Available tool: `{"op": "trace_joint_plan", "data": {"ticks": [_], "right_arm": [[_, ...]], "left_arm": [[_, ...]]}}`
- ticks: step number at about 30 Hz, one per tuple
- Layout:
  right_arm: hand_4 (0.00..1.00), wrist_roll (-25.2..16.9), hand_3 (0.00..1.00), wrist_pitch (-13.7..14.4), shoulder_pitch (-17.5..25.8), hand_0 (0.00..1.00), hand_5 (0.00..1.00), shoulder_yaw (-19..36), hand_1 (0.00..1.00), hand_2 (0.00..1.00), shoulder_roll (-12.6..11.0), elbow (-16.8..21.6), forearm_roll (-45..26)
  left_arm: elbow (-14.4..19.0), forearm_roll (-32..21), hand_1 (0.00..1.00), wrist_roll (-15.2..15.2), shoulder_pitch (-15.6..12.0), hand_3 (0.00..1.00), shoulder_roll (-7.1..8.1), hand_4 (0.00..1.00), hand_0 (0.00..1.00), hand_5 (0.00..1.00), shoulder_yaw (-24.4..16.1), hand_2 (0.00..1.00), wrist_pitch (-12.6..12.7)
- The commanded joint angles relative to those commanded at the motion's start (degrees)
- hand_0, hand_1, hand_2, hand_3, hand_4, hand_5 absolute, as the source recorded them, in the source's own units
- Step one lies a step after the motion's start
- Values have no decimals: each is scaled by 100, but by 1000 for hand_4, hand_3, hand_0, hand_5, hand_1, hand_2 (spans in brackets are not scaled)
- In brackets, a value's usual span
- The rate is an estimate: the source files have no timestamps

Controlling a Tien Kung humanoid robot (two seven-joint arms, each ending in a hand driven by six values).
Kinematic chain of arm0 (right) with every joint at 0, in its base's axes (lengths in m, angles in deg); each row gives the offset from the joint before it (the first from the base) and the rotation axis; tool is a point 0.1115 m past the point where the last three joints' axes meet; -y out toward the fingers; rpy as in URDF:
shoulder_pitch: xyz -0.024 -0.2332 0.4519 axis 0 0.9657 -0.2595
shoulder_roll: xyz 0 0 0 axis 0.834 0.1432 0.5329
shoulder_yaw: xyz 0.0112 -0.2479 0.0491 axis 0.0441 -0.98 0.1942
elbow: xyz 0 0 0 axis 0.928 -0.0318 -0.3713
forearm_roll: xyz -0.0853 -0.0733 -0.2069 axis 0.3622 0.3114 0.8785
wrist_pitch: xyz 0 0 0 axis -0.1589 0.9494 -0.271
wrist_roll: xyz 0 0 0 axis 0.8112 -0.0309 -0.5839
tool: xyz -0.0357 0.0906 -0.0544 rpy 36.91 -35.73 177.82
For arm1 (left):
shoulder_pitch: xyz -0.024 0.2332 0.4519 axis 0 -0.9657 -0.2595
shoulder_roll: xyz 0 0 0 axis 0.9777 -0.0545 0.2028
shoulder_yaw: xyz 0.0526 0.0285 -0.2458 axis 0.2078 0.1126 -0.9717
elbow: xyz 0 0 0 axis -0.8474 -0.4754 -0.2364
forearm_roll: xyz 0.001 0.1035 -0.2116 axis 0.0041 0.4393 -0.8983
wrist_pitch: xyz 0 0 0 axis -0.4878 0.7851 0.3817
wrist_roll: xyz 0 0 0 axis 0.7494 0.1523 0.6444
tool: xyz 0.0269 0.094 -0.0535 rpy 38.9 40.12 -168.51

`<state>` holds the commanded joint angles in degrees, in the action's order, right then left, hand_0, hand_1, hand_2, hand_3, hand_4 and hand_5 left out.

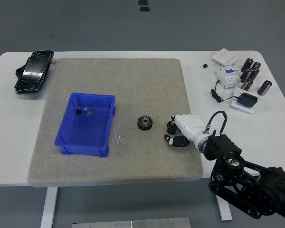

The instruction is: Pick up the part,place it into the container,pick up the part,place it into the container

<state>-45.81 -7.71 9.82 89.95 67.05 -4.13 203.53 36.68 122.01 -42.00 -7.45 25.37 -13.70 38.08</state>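
From the head view, the white table [19, 161] carries a large grey mat [118, 85] that covers most of its middle, its near edge close to the table's near edge. The far quarter of the mat is bare, and there is open mat between the blue container [66, 124] at the left and the robot's right hand [183, 129] at the right. A small black gear [144, 123], the part, lies flat on the mat in that gap, just to the left of the hand and apart from it, with the container further left. The hand rests low on the mat's right side, its white back up and its dark fingers [173, 138] curled under; whether they grip anything I cannot tell. Inside the container sits a small dark piece [78, 112]. A thin wire clip [118, 137] lies just beside the container's right wall. Off the mat, a black pouch [33, 72] lies far left and a cluster of electrical parts [242, 78] far right.
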Motion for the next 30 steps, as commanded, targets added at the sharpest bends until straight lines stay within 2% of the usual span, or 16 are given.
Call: {"op": "trace_joint_plan", "data": {"ticks": [1, 2, 7, 8, 19, 20, 30], "right_arm": [[584, -3, 638, 4, 0, 266, 317, -3, 417, 453, 1, -2, -2], [545, -6, 635, 7, -1, 261, 223, -5, 426, 445, 1, -4, -4], [545, -23, 635, 27, -5, 261, 223, -26, 426, 445, 4, -15, -13], [606, -27, 614, 32, -9, 293, 65, -28, 440, 439, 5, -17, -16], [598, -85, 612, 153, -51, 300, 34, -67, 446, 435, 2, -50, 7], [546, -89, 622, 168, -58, 300, 2, -72, 457, 437, 2, -51, 14], [537, -131, 623, 291, -163, 299, 2, -146, 464, 435, -31, -100, 67]], "left_arm": [[0, -2, 636, 1, -1, 580, -1, 630, 681, 264, 1, 600, 0], [0, -3, 636, 2, -1, 581, -1, 629, 681, 263, 2, 599, 1], [0, -25, 636, 9, -5, 581, -6, 629, 681, 263, 16, 599, 4], [0, -29, 636, 11, -4, 581, -7, 627, 681, 262, 18, 600, 5], [1, -67, 636, 26, -5, 582, -9, 627, 681, 262, 43, 600, 14], [1, -71, 635, 27, -6, 583, -9, 625, 681, 260, 45, 601, 14], [-1, -106, 635, 44, -8, 583, -9, 628, 681, 263, 62, 601, 22]]}}
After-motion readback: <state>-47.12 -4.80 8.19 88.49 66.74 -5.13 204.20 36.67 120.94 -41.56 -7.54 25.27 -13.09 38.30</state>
